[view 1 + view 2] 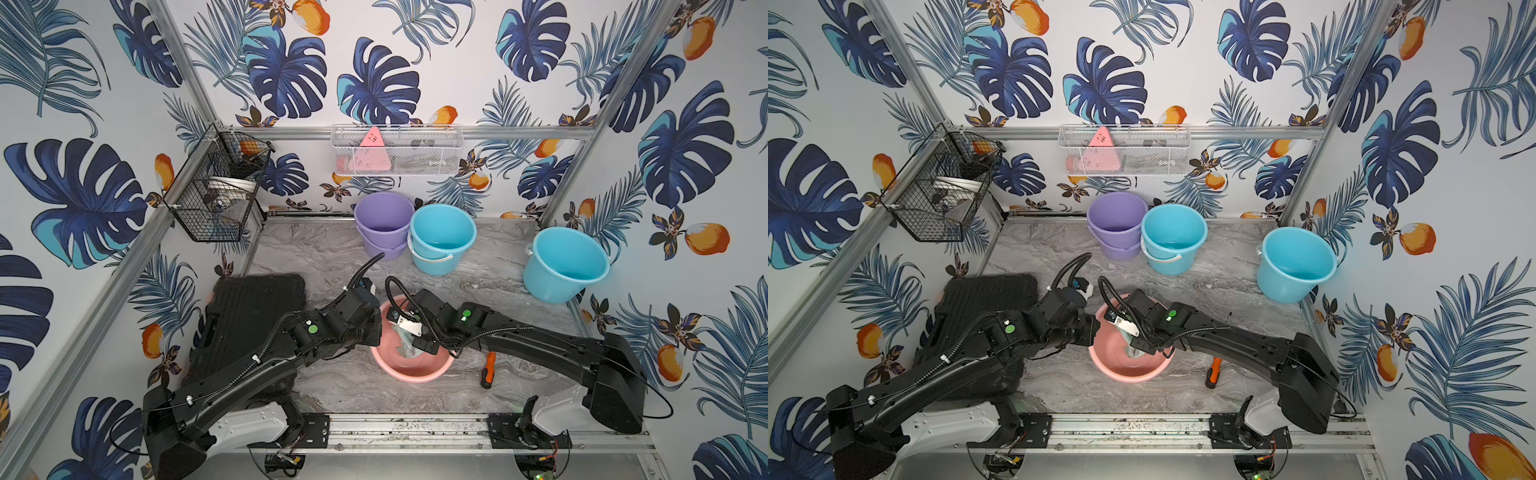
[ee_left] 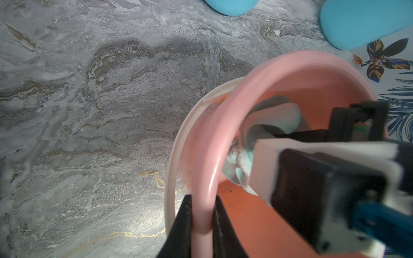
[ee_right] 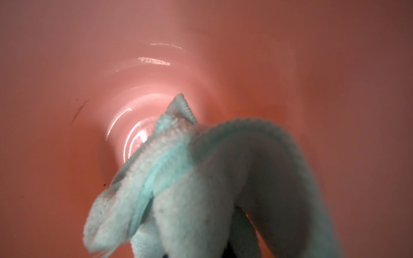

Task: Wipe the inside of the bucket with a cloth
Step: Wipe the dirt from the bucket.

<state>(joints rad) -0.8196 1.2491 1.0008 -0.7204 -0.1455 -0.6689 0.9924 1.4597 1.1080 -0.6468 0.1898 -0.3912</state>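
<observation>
- Both top views: the cell has leaf-print walls and a grey marbled surface (image 1: 332, 257). The pink bucket (image 1: 415, 374) sits near the surface's edge by the arm bases, about midway along it, with its mouth facing up.
- The left gripper (image 1: 372, 332) meets the bucket's left rim. The right gripper (image 1: 415, 343) reaches down inside, and the cloth (image 1: 404, 349) is bunched below it. Neither pair of jaws shows from here.
- Open room: a screwdriver (image 1: 487, 372) lies just beside the bucket on the right. A black case (image 1: 249, 316) occupies the left edge. The purple bucket (image 1: 384, 216) and blue buckets (image 1: 442, 232) stand toward the far edge.
- Left wrist view: the left gripper is clenched on the rolled rim, one finger outside and one inside. The cream handle (image 2: 178, 156) lies folded against the outer wall.
- Right wrist view: the cloth hangs in gathered folds over the glossy pink floor. The fabric hides the jaws, which are closed on it. Whether the loose corner touches the floor cannot be told.
- Handling: the cloth is likely light, limp and grippy. Hold a thick gathered fold, not a single edge.
- The bucket looks light, smooth and thin-walled, so it will probably slide or tip under sideways wiping force. The rim is the firm place to hold.
- The wall confines the strokes, and the left finger inside the rim blocks that sector.
</observation>
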